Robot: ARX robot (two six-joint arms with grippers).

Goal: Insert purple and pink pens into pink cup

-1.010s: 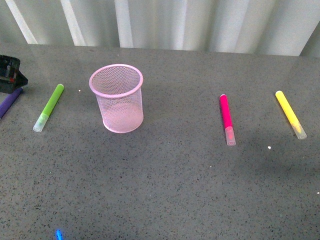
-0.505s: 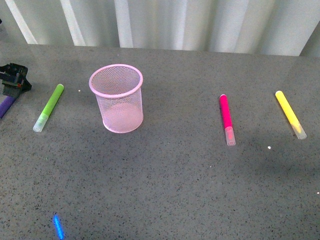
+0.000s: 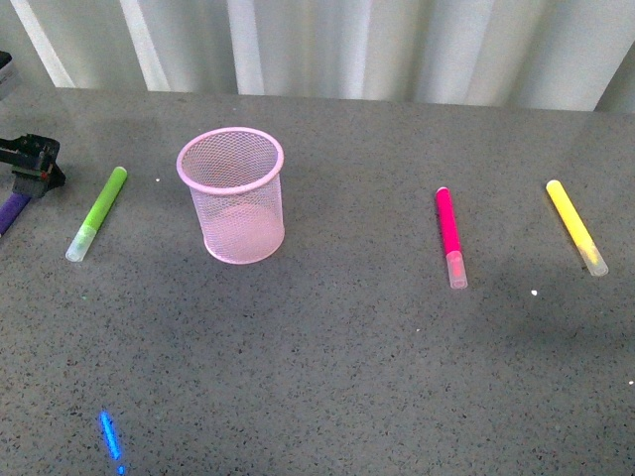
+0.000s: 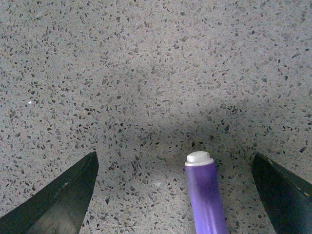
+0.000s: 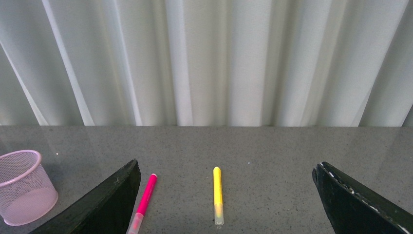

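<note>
- The left gripper [image 4: 174, 157] is settling lower over the far-left edge of the table [image 3: 327, 347] than a second ago, now covering more of the purple pen's [image 4: 205, 197] far end. The closing-in on the first pen looks nearly finished, though no grasp is being made yet.
- Nothing else is shifting. The pink cup [image 3: 233, 198] is standing upright and empty, left of centre. The pink pen [image 3: 450, 233] is lying flat well to its right. Neither pen is in the cup, so both insertions are still waiting.
- In the left wrist view the left pincer is gaping wide and pointing down at the table. The purple pen is lying between its two black fingers [image 4: 63, 204], nearer the right one and touching neither.
- The purple pen is resting on the table, left of the lime-green marker [image 3: 99, 210].
- The right gripper [image 5: 225, 166] is hanging back, out of the front view. It is spread wide and gripping nothing, and it is facing the pink pen and the yellow marker [image 5: 217, 200].
</note>
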